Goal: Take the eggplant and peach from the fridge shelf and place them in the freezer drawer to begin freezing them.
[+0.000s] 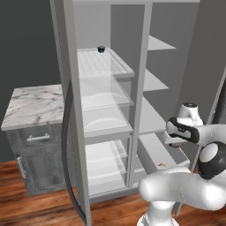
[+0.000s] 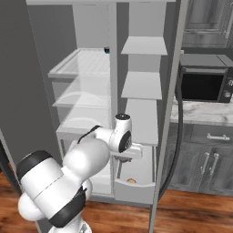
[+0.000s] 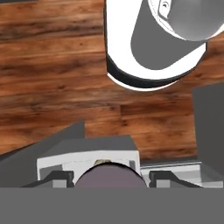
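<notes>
Purple eggplant sat pinched in the pincer above the freezer drawer, where the peach lay.

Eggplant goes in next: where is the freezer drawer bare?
The drawer floor behind the peach, back toward the fridge, looks bare. It is crowded only at the front wall, where the peach lies.
</notes>
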